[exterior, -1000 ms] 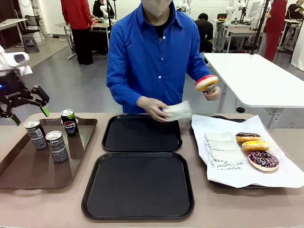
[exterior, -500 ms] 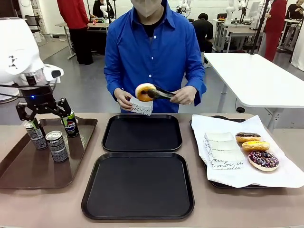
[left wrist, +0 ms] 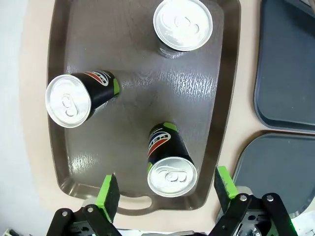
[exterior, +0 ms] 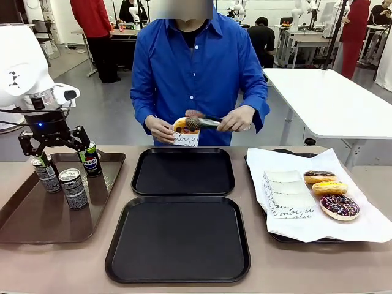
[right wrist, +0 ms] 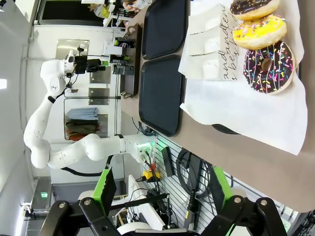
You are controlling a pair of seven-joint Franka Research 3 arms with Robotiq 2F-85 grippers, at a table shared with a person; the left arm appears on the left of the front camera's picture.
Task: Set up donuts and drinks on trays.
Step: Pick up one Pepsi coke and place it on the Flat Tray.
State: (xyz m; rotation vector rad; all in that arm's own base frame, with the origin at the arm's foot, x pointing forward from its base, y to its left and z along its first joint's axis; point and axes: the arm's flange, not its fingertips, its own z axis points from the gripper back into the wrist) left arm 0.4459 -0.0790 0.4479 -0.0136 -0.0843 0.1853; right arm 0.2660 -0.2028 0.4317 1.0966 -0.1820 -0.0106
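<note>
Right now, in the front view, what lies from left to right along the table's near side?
Brown rectangular plastic tray → near black rectangular plastic tray → stack of white paper sleeves → purple-glazed sprinkled ring donut.

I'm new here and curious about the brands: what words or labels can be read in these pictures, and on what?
"PEPSI": on the dark can at the brown tray's far end.
"moi": black script, partly legible, on the paper sleeve the person holds.
Script on the stacked sleeves: too small to read.
Print on the grey-patterned cans: too blurred.
</note>
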